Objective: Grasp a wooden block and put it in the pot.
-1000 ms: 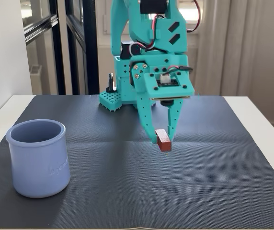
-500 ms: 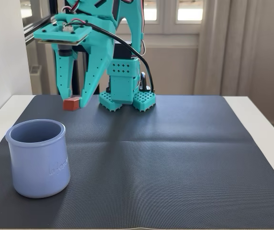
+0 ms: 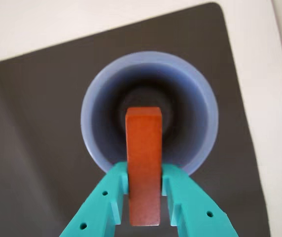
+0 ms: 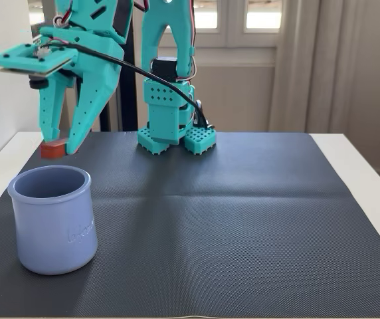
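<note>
My teal gripper (image 3: 144, 185) is shut on the wooden block (image 3: 143, 163), a small dark red bar held between both fingers. In the wrist view the block hangs right over the open mouth of the lavender-blue pot (image 3: 94, 98). In the fixed view the gripper (image 4: 57, 147) holds the block (image 4: 53, 149) at its tips, a little above the rim of the pot (image 4: 54, 222), which stands upright at the front left of the mat. The pot's inside looks empty.
A dark grey ribbed mat (image 4: 243, 212) covers the white table (image 4: 363, 173). The arm's teal base (image 4: 175, 136) stands at the mat's far edge. White table margin shows left and right of the mat.
</note>
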